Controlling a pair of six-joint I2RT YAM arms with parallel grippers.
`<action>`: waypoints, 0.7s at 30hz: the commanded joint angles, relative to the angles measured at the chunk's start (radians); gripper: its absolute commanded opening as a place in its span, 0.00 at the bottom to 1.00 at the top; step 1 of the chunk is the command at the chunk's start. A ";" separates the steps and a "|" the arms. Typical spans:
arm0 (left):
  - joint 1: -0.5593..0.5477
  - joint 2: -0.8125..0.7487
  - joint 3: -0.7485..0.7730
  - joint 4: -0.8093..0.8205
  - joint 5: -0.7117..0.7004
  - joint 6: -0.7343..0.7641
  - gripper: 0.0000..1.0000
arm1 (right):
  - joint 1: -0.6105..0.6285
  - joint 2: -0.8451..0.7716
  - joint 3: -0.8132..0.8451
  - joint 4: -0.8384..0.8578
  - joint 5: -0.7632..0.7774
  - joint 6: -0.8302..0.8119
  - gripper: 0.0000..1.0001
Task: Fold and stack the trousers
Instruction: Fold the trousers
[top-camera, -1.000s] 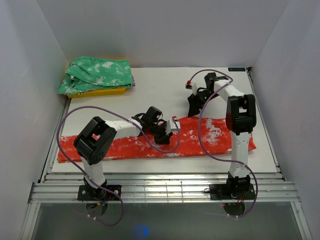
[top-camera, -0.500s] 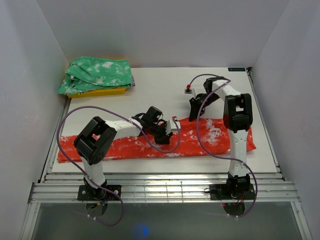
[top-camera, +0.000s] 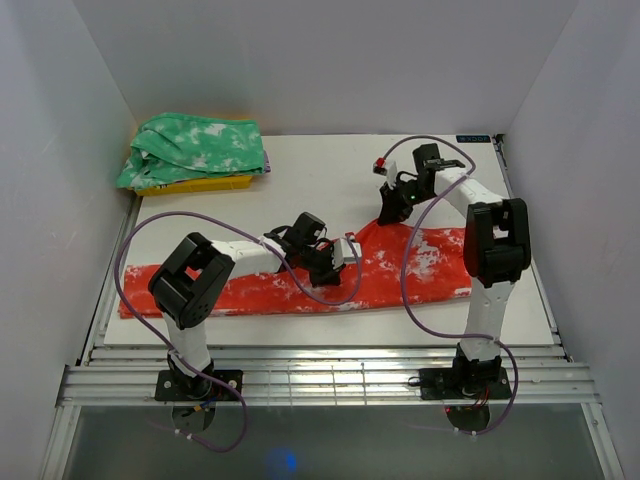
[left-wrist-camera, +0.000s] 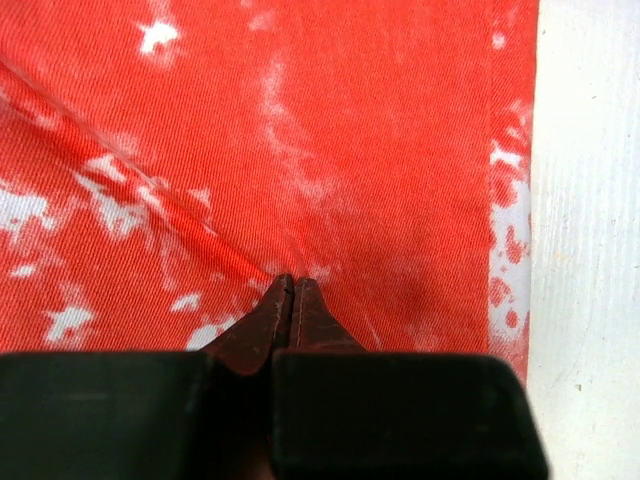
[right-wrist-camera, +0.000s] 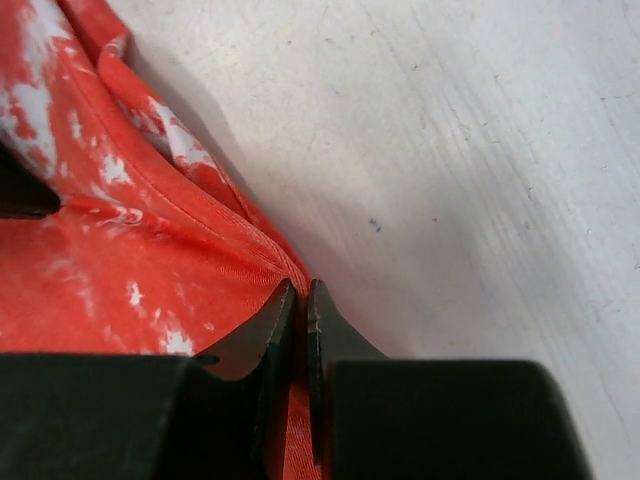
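White walls box in a white worktop (top-camera: 320, 180), and the two arms reach out over it from the near edge. The trousers (top-camera: 430, 268) lie stretched in a long red-orange band, splotched with white, across the near half of the worktop, running from near its left edge to beneath the right arm. The left fingers (left-wrist-camera: 255, 330) are closed at about the middle of that band, nearer to its near edge. Their tips are pressed together on the cloth, with creases running into them (a small pinch of fabric, as far as I can see). The right fingers (right-wrist-camera: 270, 330) are closed too, nipping the far edge of the trousers. Seen from above, the cloth rises there in a small peak off the worktop toward them. In the far left corner a green white-mottled garment (top-camera: 195, 148) sits folded on a yellow cloth (top-camera: 215, 185), well apart from the trousers.
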 joint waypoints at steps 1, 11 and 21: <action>-0.016 0.069 -0.053 -0.197 -0.040 -0.011 0.02 | -0.004 -0.004 -0.006 0.225 0.147 -0.032 0.09; 0.001 0.012 0.027 -0.228 -0.123 -0.163 0.41 | -0.022 -0.118 -0.024 0.199 0.379 -0.027 0.93; 0.237 -0.244 0.116 -0.303 -0.022 -0.438 0.98 | -0.268 -0.341 -0.098 -0.209 0.186 -0.145 0.76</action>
